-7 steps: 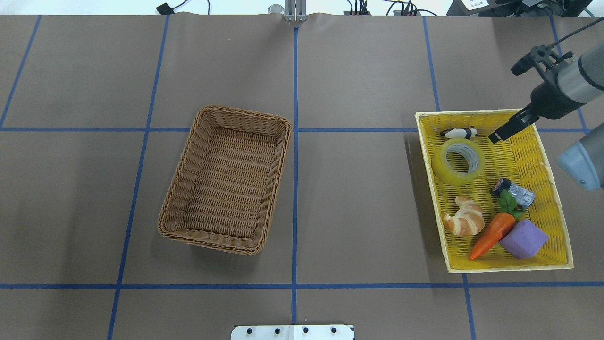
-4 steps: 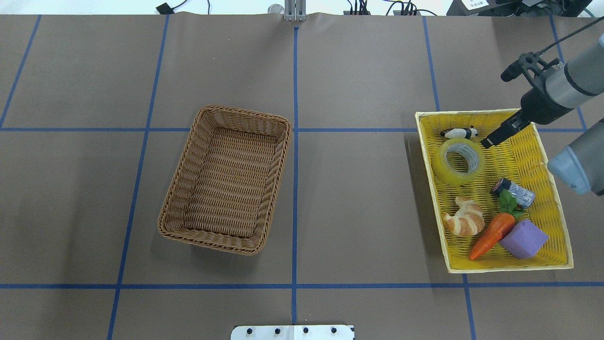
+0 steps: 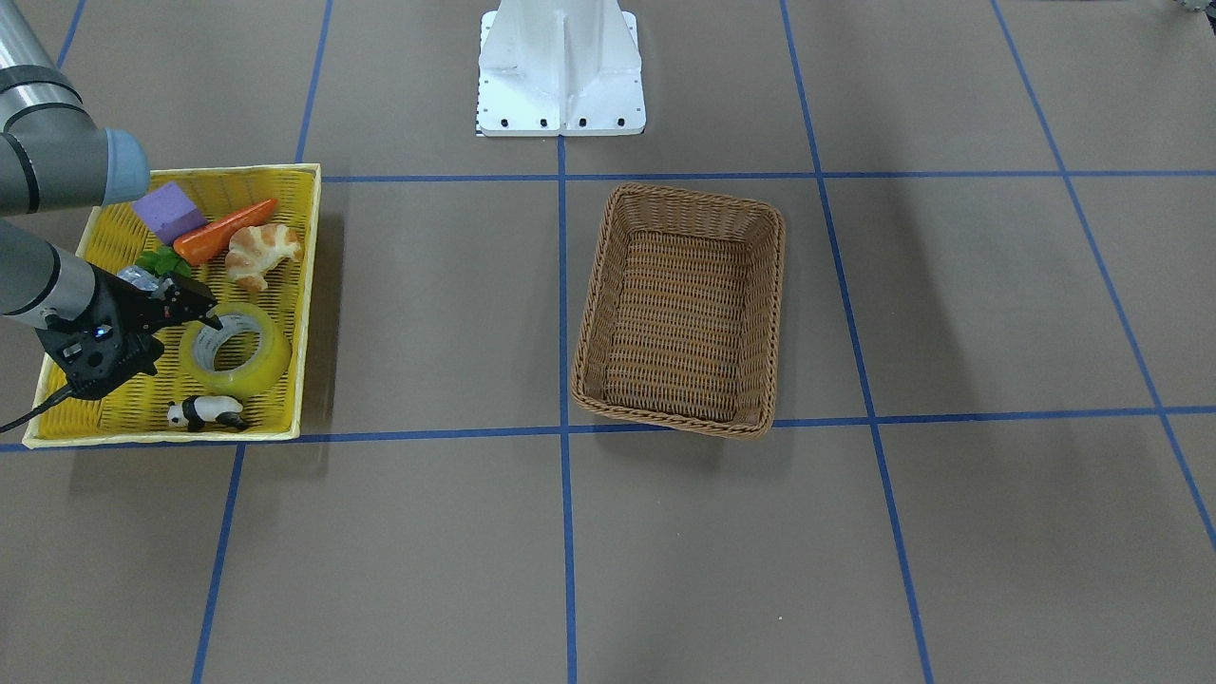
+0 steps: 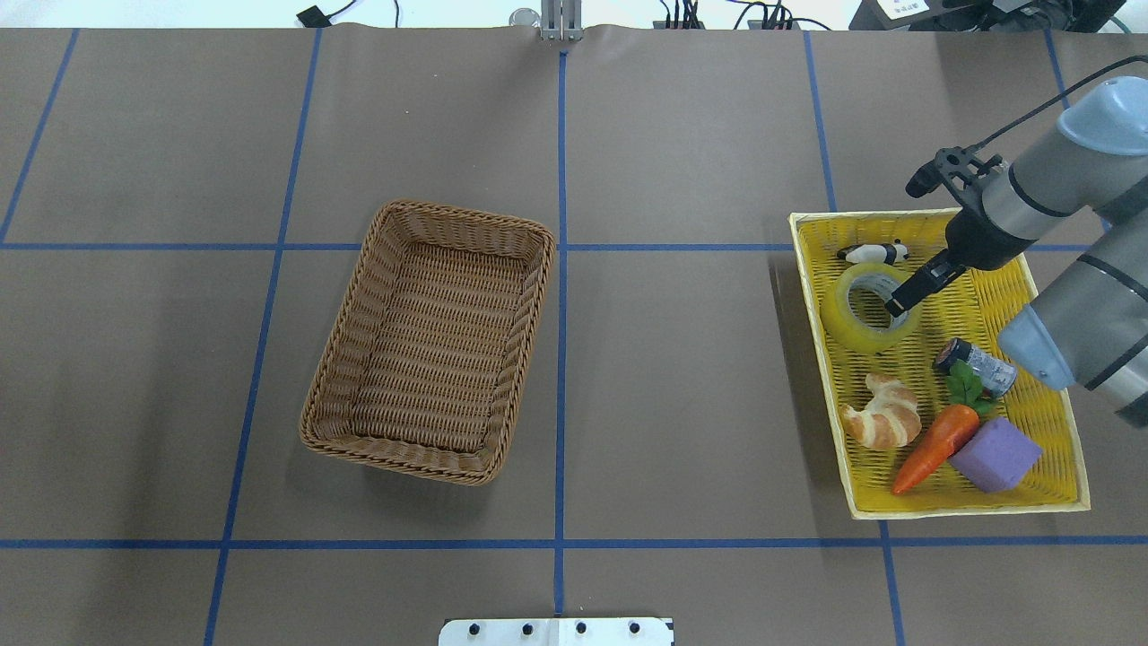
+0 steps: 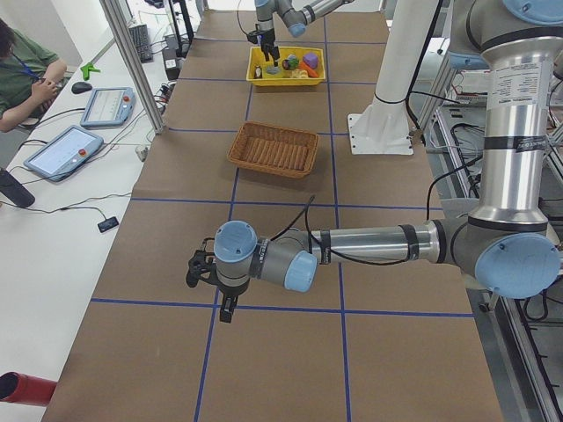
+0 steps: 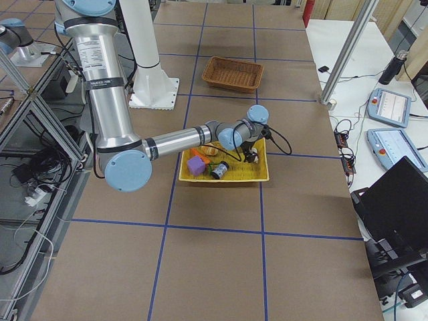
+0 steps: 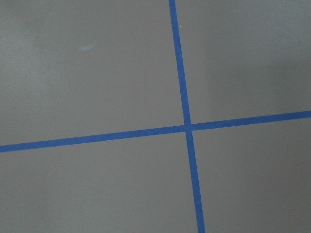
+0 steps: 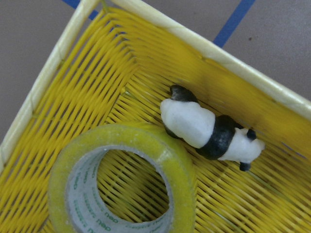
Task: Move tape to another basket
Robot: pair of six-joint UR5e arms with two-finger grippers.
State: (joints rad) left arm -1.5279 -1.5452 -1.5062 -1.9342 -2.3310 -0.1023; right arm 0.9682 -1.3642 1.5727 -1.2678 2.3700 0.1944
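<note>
- Front-facing view: We find the tape (image 3: 269, 357) lying flat in the yellow tray (image 3: 306, 285), in the half farther from the robot. A panda figure (image 3: 204, 413) lies just beside it, towards the tray's far wall. The croissant (image 3: 261, 252), carrot (image 3: 223, 233) and purple block (image 3: 169, 211) occupy the other half. The right gripper (image 3: 211, 315) reaches in over the tray, its tips at the roll's rim. We cannot tell whether its fingers are spread or pressed together.
- Overhead view: The right gripper (image 4: 897, 305) slants down over the tape (image 4: 841, 314), and its dark tip overlaps the right side of the ring. The fingers read as one narrow bar, so their gap is not visible. The basket (image 4: 430, 341) stands well apart, left of the table's centre line, and holds nothing.
- Left side view: The left gripper (image 5: 227, 309) hangs over the bare table (image 5: 132, 264), far from both containers. We cannot tell whether it is spread or closed.
- Right side view: The near arm reaches into the tray (image 6: 257, 176). The roll is hidden behind the wrist.
- Left wrist view: Only the brown table surface and two crossing blue lines (image 7: 187, 127) appear.
- Right wrist view: The tape (image 8: 182, 167) fills the lower left, resting flat on the tray's weave near a corner. The panda figure (image 8: 204, 128) touches its upper edge. No fingers show here.
</note>
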